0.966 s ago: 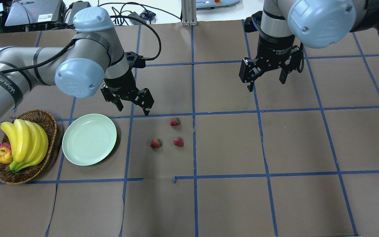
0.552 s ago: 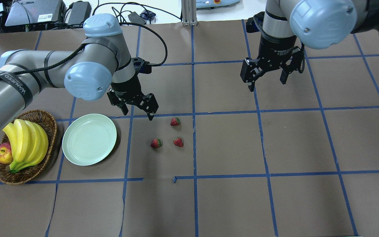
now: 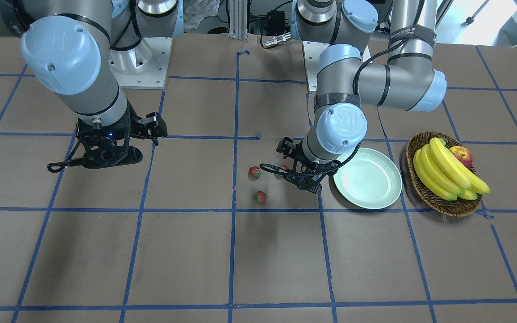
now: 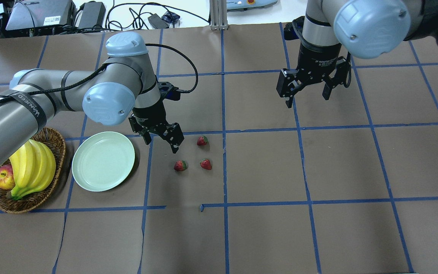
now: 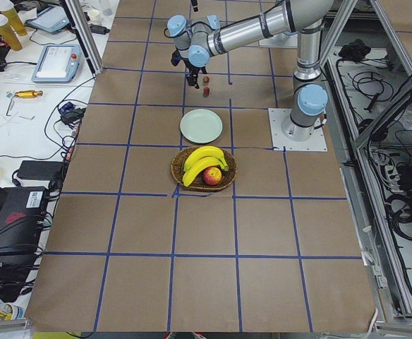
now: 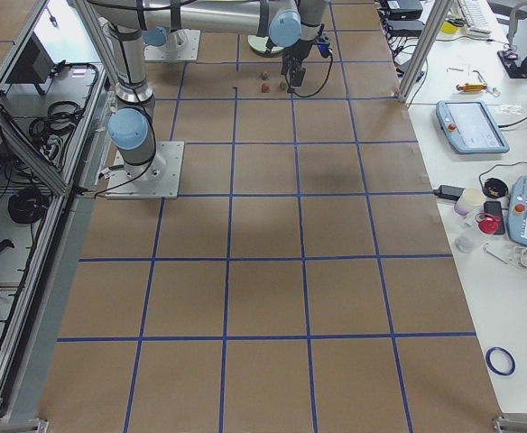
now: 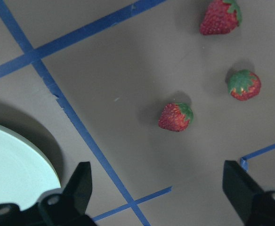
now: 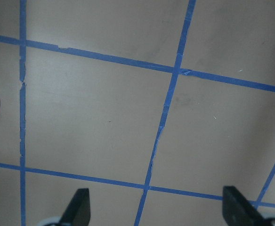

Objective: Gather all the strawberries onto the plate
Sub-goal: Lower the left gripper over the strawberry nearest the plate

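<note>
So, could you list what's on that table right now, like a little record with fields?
Strawberries: three, all lying on the table, none collected yet
Plate: empty, next to the basket
Basket: holds bananas and an apple
Left hand: open, empty, hovering between plate and strawberries
Right hand: open, empty, well off to the side

The left gripper (image 4: 162, 146) has moved nearer the strawberries (image 4: 181, 165).

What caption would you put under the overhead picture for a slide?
Open left gripper hovers near three strawberries on the table, beside the plate; open right gripper hangs apart.
</note>
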Action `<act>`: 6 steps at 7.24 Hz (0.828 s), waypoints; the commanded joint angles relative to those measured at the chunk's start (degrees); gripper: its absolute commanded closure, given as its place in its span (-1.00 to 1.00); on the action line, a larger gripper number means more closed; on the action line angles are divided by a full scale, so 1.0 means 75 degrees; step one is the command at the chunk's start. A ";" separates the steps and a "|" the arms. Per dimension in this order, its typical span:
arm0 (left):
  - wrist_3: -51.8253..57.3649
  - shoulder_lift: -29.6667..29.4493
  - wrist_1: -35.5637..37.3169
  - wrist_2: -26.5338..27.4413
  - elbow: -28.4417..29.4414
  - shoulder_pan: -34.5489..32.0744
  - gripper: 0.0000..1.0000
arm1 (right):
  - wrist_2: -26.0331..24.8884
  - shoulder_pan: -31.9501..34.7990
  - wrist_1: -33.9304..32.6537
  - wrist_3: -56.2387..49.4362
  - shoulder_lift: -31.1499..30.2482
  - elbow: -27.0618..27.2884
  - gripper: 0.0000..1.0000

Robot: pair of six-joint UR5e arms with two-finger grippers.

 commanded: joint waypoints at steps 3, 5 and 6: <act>0.0390 -0.0683 0.0200 -0.0064 -0.0234 -0.0001 -1.00 | -0.0001 0.0017 -0.0016 0.0052 0.0011 0.0070 -1.00; 0.0497 -0.1047 0.0225 -0.0064 -0.0245 -0.0059 -0.95 | 0.0010 0.0017 -0.0051 0.0052 -0.0001 0.0175 -1.00; 0.0473 -0.1118 0.0121 -0.0064 -0.0245 -0.0129 -0.79 | 0.0010 0.0017 -0.0051 0.0110 -0.0001 0.0199 -1.00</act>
